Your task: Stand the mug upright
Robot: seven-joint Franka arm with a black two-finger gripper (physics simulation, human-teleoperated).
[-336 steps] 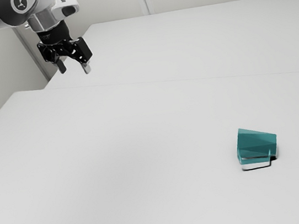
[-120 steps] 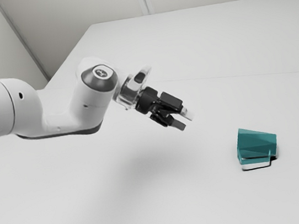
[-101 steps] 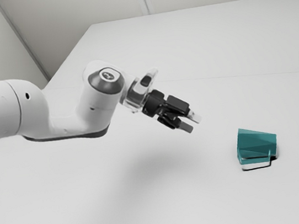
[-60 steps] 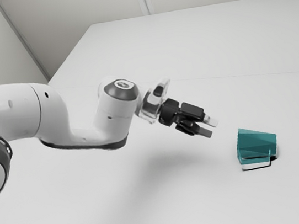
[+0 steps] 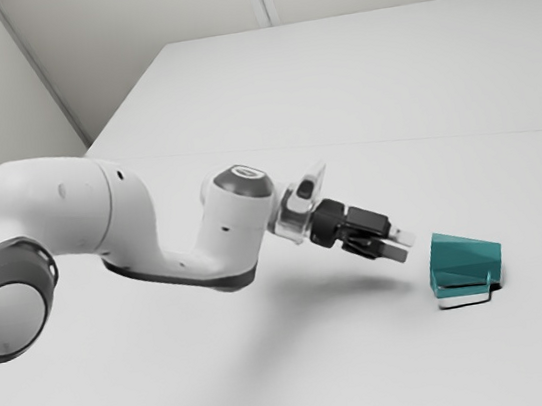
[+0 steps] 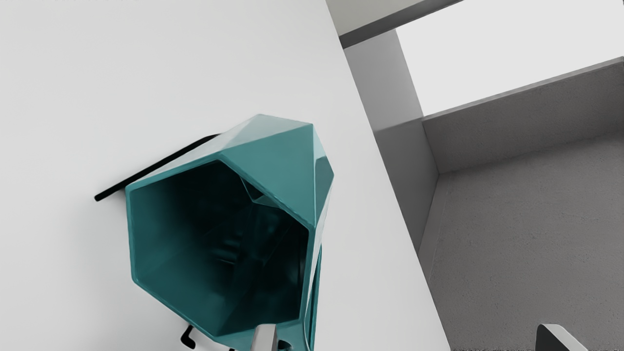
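White is the arm (image 5: 54, 205), coming in from the exterior view's left, low over the desk (image 5: 365, 371), surely because the mug lies low also. At its end the black pincer (image 5: 401, 246) slopes down toward the right. Its two fingers stand well apart with nothing clamped between them, I think so that a wall of the mug can enter. To the right, just beyond the tips, is the teal mug (image 5: 466, 258). It lies on its side on the desk, the open mouth turned to the pincer, the bottom to the right, so upright it is not. Its handle (image 5: 461, 290) is low at the near side and probably keeps it from rolling. In the wrist view one finger (image 6: 264, 337) appears before the rim near the handle, the other far outside. Therefore the hand should perhaps shift sideways before closing, otherwise it may push the mug away.
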